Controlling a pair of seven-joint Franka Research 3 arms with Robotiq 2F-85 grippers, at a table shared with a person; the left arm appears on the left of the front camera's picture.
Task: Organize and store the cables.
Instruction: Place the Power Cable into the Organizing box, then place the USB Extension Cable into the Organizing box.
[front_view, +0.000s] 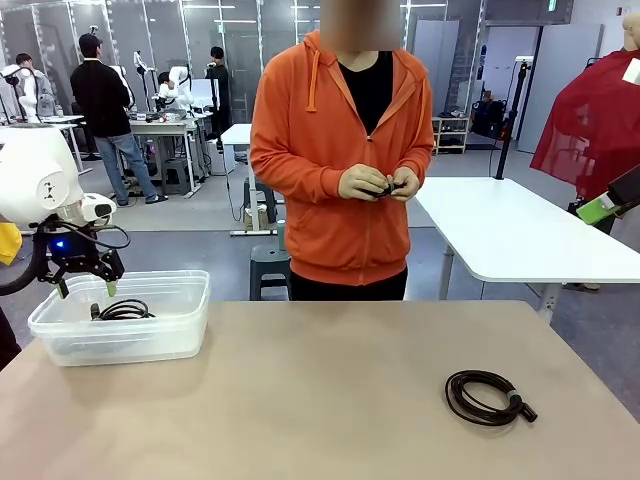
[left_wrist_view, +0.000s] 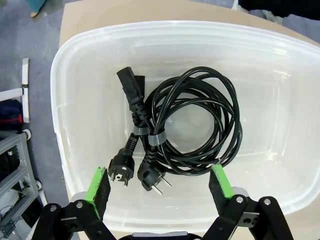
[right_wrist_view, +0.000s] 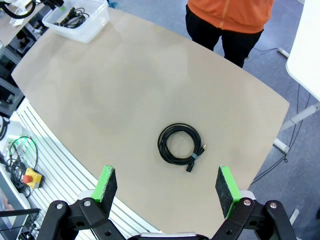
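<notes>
Spanning the workshop foreground, a tan table (front_view: 300, 400) bears a bin (front_view: 130, 345) (coiled cable (left_wrist_view: 200, 125) inside) and a loose cable (front_view: 487, 397). Left gripper (left_wrist_view: 160, 177) and right gripper (right_wrist_view: 167, 186) gape wide, empty.

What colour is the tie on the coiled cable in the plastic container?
Grey; the tie on the black power cable shows best in the left wrist view.

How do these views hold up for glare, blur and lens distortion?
Front view: even light, sharp; the black coiled cable on the tan table casts hardly any shadow. Left wrist view: soft sheen on the clear plastic bin, but the black coiled power cord is crisp. Right wrist view: the wide lens bows the table's edges; the cable is small yet in focus.
</notes>
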